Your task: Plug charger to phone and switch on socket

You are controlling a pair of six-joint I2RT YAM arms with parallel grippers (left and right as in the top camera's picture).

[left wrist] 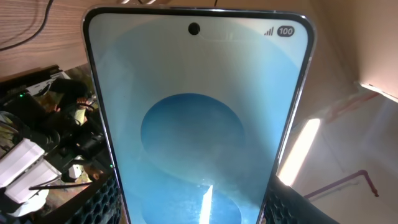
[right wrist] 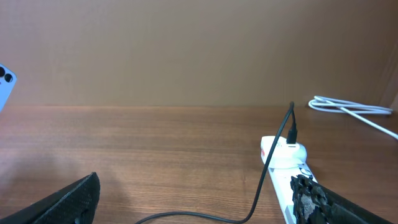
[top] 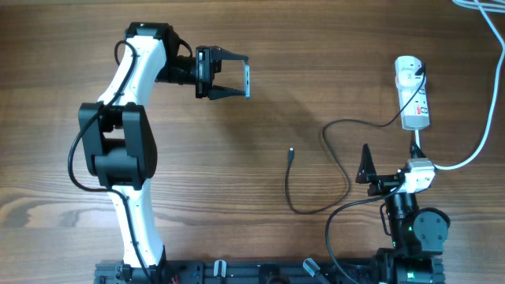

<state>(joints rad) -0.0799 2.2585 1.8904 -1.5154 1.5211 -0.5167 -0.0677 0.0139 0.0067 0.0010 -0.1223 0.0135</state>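
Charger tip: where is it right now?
Overhead, mid-table: charger tip lies free on the table, between the phone and right gripper.

The phone [left wrist: 198,118] screen in the left wrist view shows "100" in a battery badge beside signal bars at its top right; nothing else is readable.

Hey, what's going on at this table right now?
The left gripper holds the phone, its screen lit. The charger is plugged in at the socket, but its free tip lies on the table, not in the phone. The right gripper is open beside the socket, holding nothing.
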